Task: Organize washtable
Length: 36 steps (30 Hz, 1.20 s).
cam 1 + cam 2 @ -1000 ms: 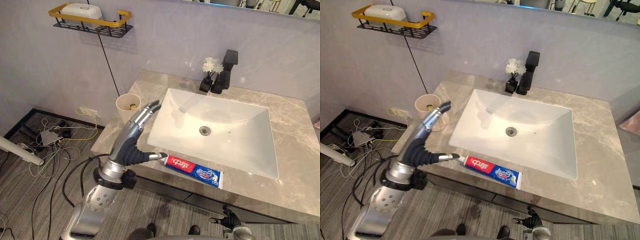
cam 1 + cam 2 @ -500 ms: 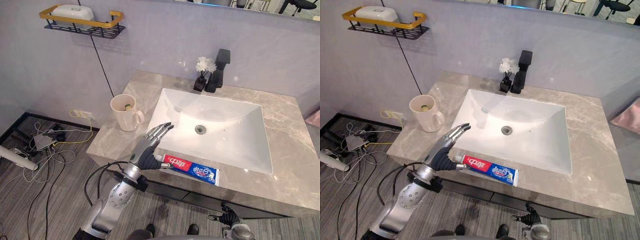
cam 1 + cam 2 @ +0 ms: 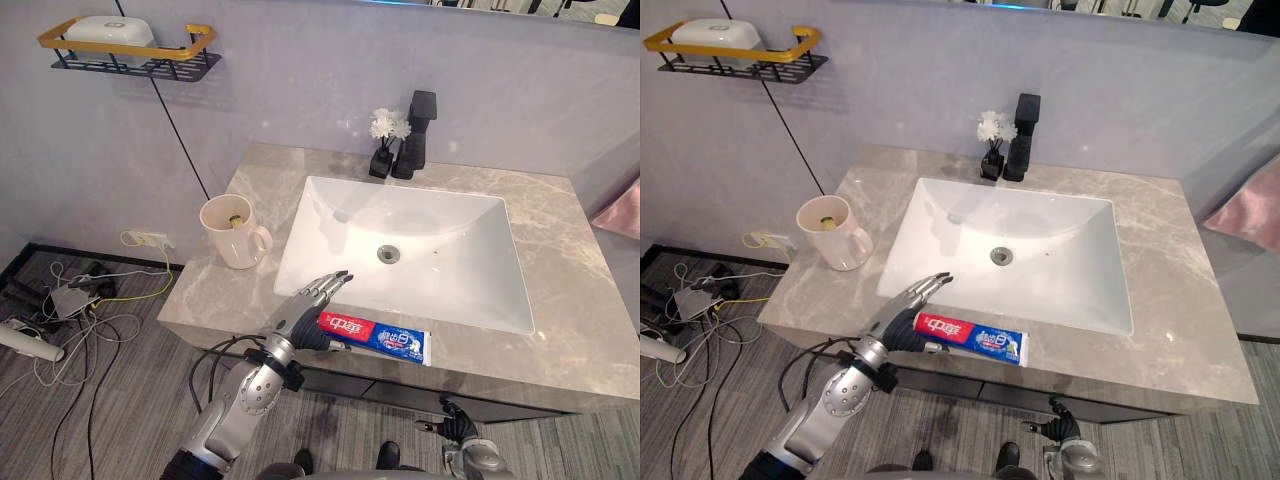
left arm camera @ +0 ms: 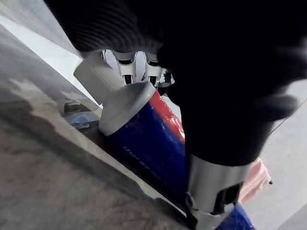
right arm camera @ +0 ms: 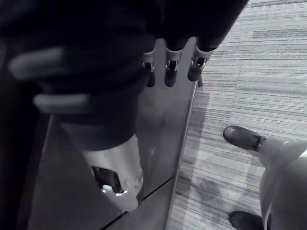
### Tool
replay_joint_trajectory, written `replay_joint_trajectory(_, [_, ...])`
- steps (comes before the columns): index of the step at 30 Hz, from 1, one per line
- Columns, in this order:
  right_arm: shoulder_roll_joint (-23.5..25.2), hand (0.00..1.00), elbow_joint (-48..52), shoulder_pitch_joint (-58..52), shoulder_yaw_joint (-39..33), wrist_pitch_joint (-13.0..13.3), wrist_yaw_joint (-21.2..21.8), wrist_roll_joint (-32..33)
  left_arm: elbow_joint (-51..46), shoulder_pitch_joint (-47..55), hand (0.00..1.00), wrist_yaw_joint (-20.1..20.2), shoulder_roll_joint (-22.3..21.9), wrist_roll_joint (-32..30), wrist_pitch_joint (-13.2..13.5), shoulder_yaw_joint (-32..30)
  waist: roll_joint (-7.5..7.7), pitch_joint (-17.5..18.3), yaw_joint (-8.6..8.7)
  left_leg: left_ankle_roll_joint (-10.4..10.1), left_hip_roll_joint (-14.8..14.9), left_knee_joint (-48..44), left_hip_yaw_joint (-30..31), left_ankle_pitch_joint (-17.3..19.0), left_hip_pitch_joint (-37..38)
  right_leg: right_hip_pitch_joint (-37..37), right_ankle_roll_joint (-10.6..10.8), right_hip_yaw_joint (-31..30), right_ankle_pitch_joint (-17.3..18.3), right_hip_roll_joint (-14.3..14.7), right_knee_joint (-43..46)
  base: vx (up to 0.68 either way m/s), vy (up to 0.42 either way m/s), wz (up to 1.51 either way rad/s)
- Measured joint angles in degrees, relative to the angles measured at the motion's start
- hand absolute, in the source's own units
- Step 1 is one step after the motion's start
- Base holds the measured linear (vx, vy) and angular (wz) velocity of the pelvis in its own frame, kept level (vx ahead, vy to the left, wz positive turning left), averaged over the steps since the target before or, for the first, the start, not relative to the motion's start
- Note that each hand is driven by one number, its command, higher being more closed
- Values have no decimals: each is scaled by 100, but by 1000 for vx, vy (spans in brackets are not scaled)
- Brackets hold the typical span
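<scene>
The toothpaste tube [image 3: 378, 338] is laid on the counter [image 3: 585, 250], at 6 o'clock of the sink [image 3: 330, 225]. Its long axis is run from 9 to 3 o'clock. The cap end is met by the open, straight-fingered left hand [image 3: 305, 310]. The right hand [image 3: 452, 428] is seen farther off, below the counter.

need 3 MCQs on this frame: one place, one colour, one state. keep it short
1. Where does the toothpaste tube lie?
A in the basin
B on the counter, along its front edge
C on the wall shelf

2. The faucet is:
A gold
B white
C black

3. The fingers of the left hand are:
A straight, by the tube's cap
B curled round a mug handle
C dipped inside a mug

Answers: B, the tube lies flat on the marble strip; C, the faucet is plainly black; A, the fingers point straight out above the cap.
</scene>
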State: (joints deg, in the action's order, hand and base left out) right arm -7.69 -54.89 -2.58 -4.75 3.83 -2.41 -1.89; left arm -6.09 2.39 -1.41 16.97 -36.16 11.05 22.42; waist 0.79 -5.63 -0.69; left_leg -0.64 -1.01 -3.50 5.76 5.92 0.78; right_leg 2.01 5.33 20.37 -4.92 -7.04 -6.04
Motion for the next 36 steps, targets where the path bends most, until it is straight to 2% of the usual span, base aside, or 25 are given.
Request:
replay_joint_trajectory(13, [1,0,1,98,-22,-15,-4,-1,231,-134,0,-11,15,-72,14,7,-38,-117,55,1,-1,62,-50,-1,39,-14,3,-36,-2,-5,0,0,0,0])
replay_joint_trajectory(14, [1,0,1,105,-22,-20,-2,-1,228,-134,100,-7,16,-72,15,6,-39,-118,70,2,-1,65,-54,-1,41,-14,3,-36,-2,-5,0,0,0,0])
replay_joint_trajectory(23, [2,0,10,120,-22,-27,17,-1,260,-277,100,24,119,-194,29,57,-53,-127,158,1,6,110,-131,-1,92,-21,7,-119,-4,-1,-1,-8,8,-5])
replay_joint_trajectory(27, [-2,0,13,116,-23,-33,24,-1,330,-516,100,28,144,-223,7,35,-97,-157,307,2,11,135,-141,0,108,-27,9,-135,-3,5,-1,5,5,-2])
replay_joint_trajectory(36, [-1,0,17,178,-30,-43,31,-1,219,-611,100,142,209,-225,12,52,-127,-183,322,5,12,148,-158,4,143,-10,9,-145,-3,6,-1,6,3,-1])
